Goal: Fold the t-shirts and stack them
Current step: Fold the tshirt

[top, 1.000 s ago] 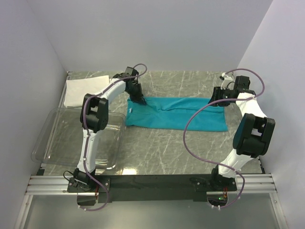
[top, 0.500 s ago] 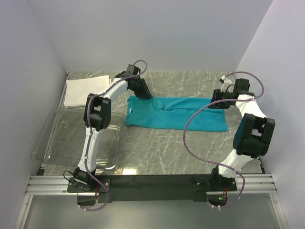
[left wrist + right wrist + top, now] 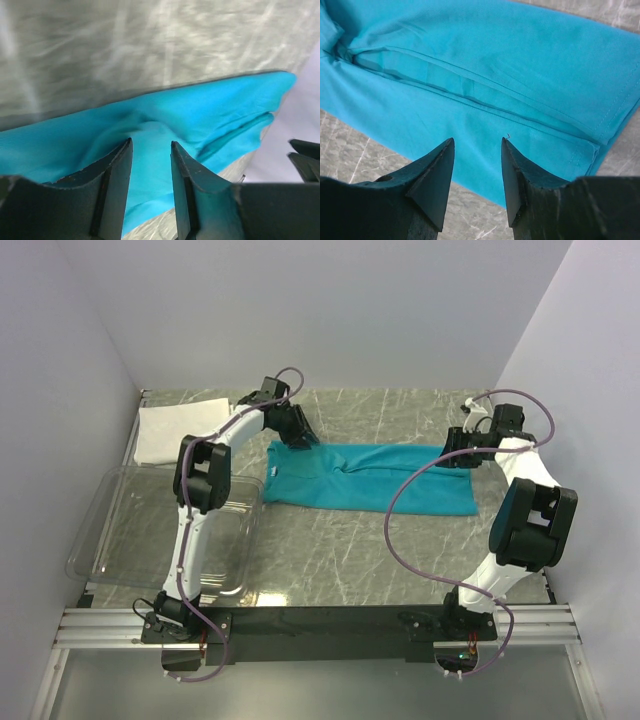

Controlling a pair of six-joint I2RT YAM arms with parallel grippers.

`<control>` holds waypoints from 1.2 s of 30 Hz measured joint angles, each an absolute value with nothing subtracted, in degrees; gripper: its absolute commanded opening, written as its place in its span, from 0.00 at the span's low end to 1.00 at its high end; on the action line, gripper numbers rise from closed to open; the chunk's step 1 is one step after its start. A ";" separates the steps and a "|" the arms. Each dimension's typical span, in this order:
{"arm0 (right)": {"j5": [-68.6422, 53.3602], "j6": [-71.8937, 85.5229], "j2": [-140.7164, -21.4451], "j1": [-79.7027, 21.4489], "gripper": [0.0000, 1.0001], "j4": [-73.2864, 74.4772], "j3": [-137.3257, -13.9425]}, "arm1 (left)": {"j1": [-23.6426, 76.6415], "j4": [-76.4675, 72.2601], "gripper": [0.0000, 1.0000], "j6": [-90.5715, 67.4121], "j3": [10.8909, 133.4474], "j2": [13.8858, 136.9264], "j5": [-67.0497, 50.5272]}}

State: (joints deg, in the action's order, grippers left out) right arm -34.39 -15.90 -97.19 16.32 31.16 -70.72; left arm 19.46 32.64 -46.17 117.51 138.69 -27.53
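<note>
A teal-blue t-shirt [image 3: 370,478] lies folded into a long strip across the middle of the table. The white t-shirt [image 3: 180,430] rests as a folded rectangle at the back left. My left gripper [image 3: 303,438] hovers at the teal shirt's far left corner. In the left wrist view it [image 3: 151,142] is open, with a raised pucker of teal cloth [image 3: 200,110] just beyond its tips and nothing between them. My right gripper [image 3: 457,448] is over the strip's far right end. Its wrist view shows it [image 3: 478,141] open above the flat teal cloth [image 3: 495,65], holding nothing.
A clear plastic bin [image 3: 130,520] sits at the near left, partly under the left arm. Purple cables loop from both arms over the table. Walls close in at the left, back and right.
My left gripper has opened, let go of the teal shirt's far left corner and drawn slightly back from it. The right arm shifted only a little.
</note>
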 measured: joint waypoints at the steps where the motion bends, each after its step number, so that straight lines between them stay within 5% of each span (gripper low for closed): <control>1: -34.54 -15.90 -97.19 16.32 0.49 31.20 -70.87 | 19.25 32.80 0.42 -46.17 116.95 138.67 -27.38; 8: -35.35 -15.92 -97.19 16.25 0.49 31.33 -71.24 | 17.54 32.32 0.45 -44.97 110.67 136.00 -23.99; 12: -35.07 -17.19 -97.19 15.42 0.50 32.49 -71.75 | 17.17 30.98 0.56 -41.98 106.83 129.23 -19.57; 19: -35.14 -18.79 -97.21 13.34 0.50 33.71 -74.26 | 14.74 27.46 0.59 -39.72 101.10 114.63 -15.20; 31: -29.85 -27.33 -105.89 1.78 0.49 40.40 -87.24 | 12.82 29.67 0.47 -40.12 90.56 112.33 -12.10; 36: -21.28 -31.03 -112.12 -5.93 0.33 41.76 -92.75 | 13.26 28.86 0.38 -40.10 89.62 111.94 -11.68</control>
